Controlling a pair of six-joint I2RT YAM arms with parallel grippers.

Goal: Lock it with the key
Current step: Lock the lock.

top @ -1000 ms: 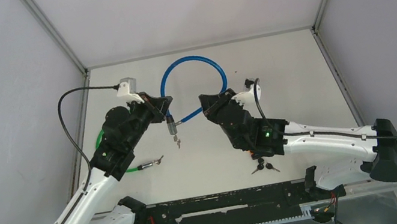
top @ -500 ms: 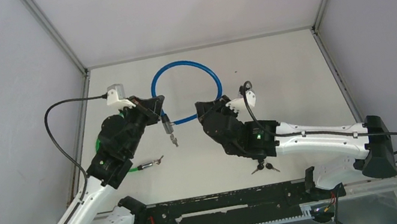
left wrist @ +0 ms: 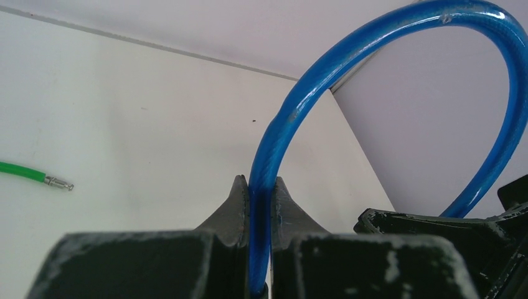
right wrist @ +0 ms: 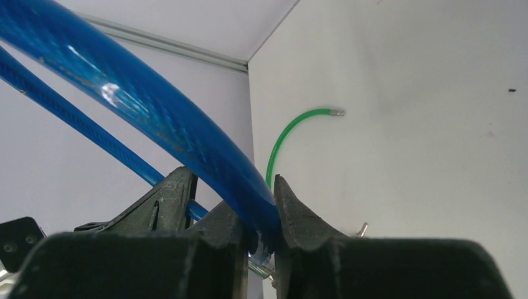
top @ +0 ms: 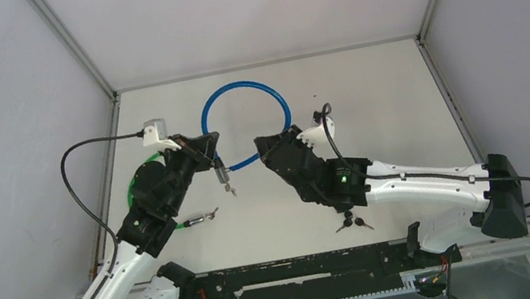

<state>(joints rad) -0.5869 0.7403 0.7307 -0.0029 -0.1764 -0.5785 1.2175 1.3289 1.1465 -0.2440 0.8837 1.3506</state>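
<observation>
The blue cable lock [top: 239,86] forms a ring above the table, held up between both arms. My left gripper [top: 213,158] is shut on the cable just above its small metal lock body [top: 224,174], and a key [top: 232,191] hangs below that body. In the left wrist view the blue cable [left wrist: 292,106] runs up between the fingertips of the left gripper [left wrist: 256,182]. My right gripper [top: 267,149] is shut on the cable's other end; there the cable [right wrist: 137,93] passes between the right gripper's [right wrist: 252,194] fingers. The cable's end points at the lock body; whether it is seated I cannot tell.
A green cable lock [top: 135,189] lies at the left under my left arm, its metal end and key [top: 204,217] pointing right. A loose bunch of black-headed keys [top: 351,223] lies near the front edge. The green cable [right wrist: 292,128] shows behind the right fingers.
Both grippers have shifted slightly left and stayed about as far apart. The blue cable is still a ring, its free end still close to the lock body.
</observation>
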